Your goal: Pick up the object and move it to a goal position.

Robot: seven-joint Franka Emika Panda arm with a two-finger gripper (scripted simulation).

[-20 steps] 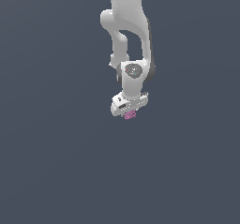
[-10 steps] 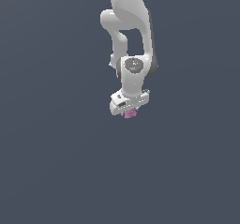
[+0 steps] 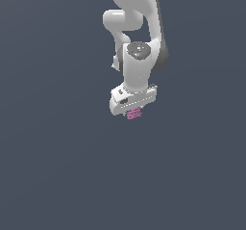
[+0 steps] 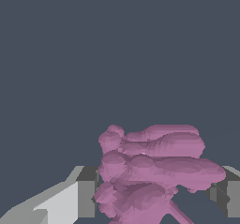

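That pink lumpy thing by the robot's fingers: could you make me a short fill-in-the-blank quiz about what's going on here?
1. The ridged object is coloured ____.
2. In the wrist view, the object sits ____ the two fingers.
3. The arm is coloured ____.
4. Compared with the gripper, the object is much ____.

Missing words: pink; between; white; smaller
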